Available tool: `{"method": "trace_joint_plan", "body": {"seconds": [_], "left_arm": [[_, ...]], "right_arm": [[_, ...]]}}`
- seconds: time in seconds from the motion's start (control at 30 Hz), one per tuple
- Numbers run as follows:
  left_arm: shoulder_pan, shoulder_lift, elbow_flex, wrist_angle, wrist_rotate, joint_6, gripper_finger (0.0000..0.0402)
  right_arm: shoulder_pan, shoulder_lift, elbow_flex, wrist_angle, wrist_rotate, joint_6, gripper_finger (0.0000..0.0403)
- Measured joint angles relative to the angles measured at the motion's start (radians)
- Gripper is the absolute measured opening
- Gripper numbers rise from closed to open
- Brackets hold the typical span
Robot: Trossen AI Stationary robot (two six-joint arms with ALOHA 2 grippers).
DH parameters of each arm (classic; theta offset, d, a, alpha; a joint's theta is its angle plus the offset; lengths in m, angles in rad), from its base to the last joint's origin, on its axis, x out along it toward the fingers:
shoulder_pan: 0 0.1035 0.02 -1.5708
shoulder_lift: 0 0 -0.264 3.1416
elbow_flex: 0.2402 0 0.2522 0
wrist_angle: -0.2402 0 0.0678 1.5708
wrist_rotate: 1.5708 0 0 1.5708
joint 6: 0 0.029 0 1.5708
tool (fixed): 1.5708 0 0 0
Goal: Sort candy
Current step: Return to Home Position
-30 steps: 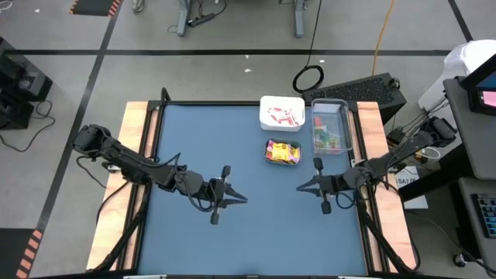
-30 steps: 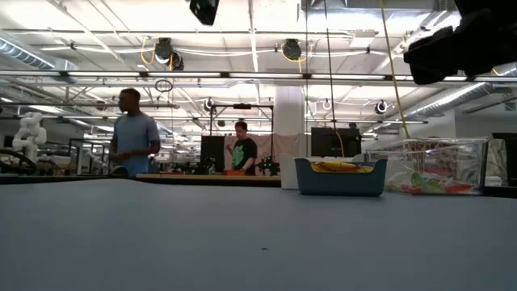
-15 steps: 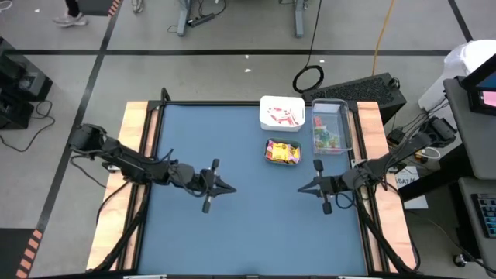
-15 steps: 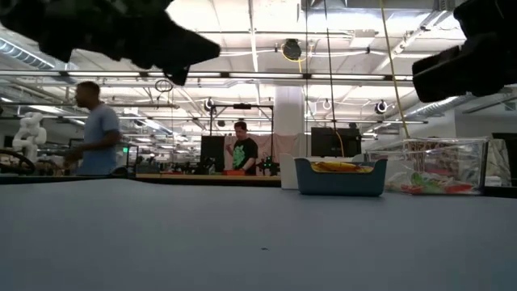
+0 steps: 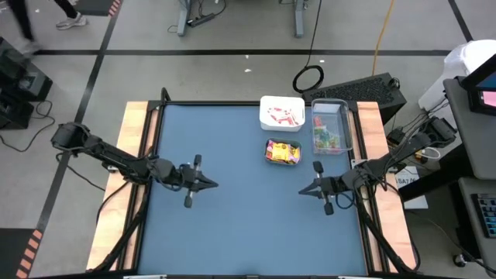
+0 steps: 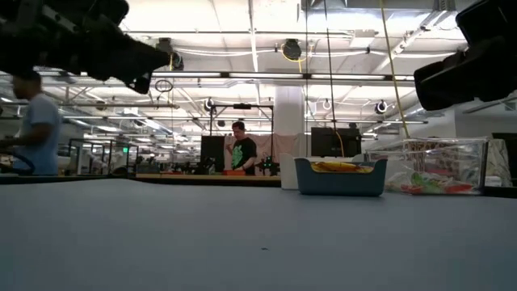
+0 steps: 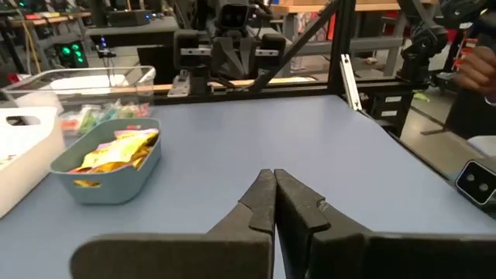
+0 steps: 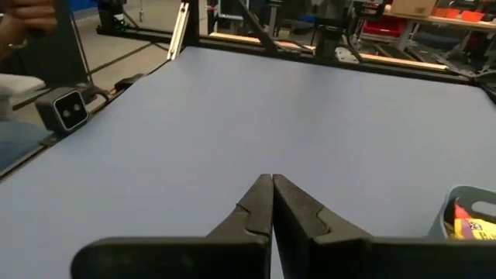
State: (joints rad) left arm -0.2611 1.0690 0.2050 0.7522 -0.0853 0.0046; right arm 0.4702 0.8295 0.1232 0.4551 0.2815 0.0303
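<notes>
step: return home, sorting apparently done | left gripper [image 5: 211, 184] pinched shut, empty; right gripper [image 5: 304, 190] likewise | candy [image 5: 283, 153] binned ahead of left fingertips [image 7: 262, 198] | next: park both arms

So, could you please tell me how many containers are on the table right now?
3. The white bin sits at the far edge, the clear bin beside it on the right arm's side, and the teal bin just nearer than the white one. None seems hidden.

Blue table [image 5: 232, 225], apparently three bins [image 5: 282, 98]
</notes>
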Motion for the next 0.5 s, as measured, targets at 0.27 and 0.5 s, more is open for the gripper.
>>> {"method": "trace_joint_plan", "body": {"seconds": [0.27,0.5], "left_arm": [[0.0,-0.122,-0.112,0.002,-0.036,-0.019,0.0005],[0.0,-0.2,-0.169,0.002,-0.043,-0.025,0.0005]], "right_arm": [[0.003,0.0,0.0,-0.018,-0.001,-0.006,0.0],[0.003,-0.001,-0.096,0.132,-0.083,-0.01,0.0]]}}
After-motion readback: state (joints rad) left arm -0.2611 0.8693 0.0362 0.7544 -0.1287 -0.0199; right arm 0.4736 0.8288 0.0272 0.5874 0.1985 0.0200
